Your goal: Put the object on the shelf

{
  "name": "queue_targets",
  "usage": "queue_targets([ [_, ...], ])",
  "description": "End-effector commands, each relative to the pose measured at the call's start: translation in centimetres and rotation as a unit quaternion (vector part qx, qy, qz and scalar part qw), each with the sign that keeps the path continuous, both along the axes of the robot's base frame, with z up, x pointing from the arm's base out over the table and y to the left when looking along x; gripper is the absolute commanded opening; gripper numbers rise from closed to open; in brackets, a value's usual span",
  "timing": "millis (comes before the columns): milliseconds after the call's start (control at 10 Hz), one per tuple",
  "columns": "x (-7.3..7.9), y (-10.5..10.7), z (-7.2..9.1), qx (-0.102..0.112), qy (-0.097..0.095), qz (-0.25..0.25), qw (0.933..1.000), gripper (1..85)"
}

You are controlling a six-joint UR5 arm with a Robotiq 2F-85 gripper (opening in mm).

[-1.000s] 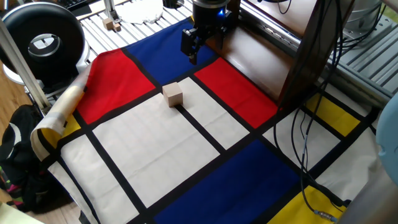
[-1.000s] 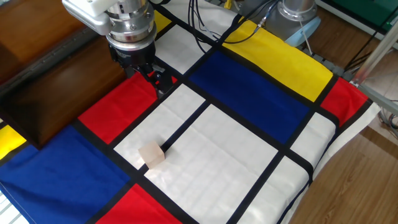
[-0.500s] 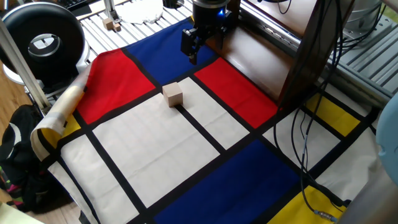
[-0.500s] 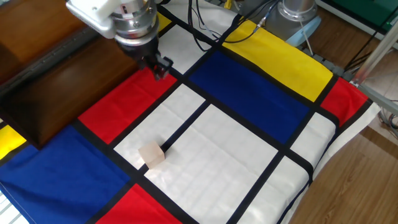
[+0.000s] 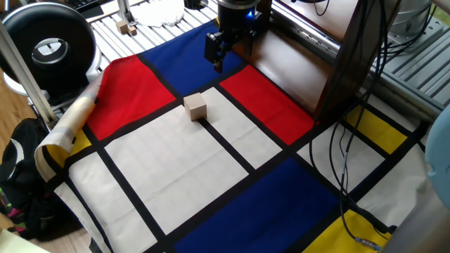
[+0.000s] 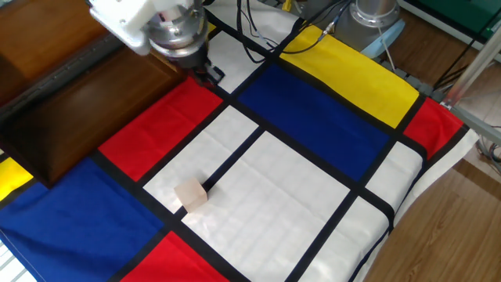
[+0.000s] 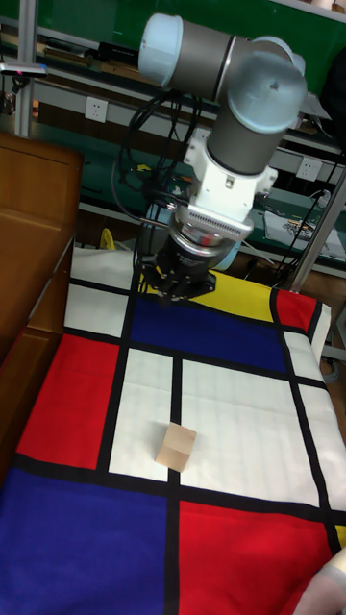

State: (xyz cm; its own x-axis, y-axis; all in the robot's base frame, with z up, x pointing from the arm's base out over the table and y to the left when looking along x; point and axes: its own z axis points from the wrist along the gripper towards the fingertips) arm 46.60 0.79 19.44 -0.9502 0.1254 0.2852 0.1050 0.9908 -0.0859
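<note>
The object, a pale tan wooden cube [image 5: 195, 107] [image 6: 191, 194] [image 7: 177, 448], rests on the colour-block cloth where a black line runs between two white fields. My gripper [image 5: 217, 53] [image 6: 210, 74] [image 7: 174, 289] hangs above the cloth, well beyond the cube and apart from it. Its fingers look open and hold nothing. The shelf [image 5: 285, 53] [image 6: 70, 102] [image 7: 27, 288], dark brown glossy wood, stands along the cloth's edge close beside the gripper.
Black cables [image 5: 349, 133] drape over the shelf's end and the cloth. A black round device [image 5: 49, 43], a rolled cloth end [image 5: 70, 121] and a dark bag [image 5: 21, 179] sit off one side. Tiny wooden blocks [image 5: 126, 27] lie on the silver slatted frame.
In the other fixed view the gripper has drifted toward the far end of the shelf, away from the cube. The cube has not moved.
</note>
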Motion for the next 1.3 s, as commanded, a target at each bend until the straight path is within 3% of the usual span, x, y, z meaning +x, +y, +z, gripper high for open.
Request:
queue_targets([
  [0, -0.5, 4.3, -1.3, 0.007, 0.009, -0.064, 0.9979, 1.0],
  [400, 1.0, 5.9, -2.4, 0.017, -0.017, -0.088, 0.9959, 1.0],
  [900, 2.1, 7.0, -3.4, 0.025, -0.012, -0.112, 0.9933, 1.0],
  [1200, 3.5, 7.2, -3.6, 0.033, -0.034, -0.102, 0.9936, 1.0],
])
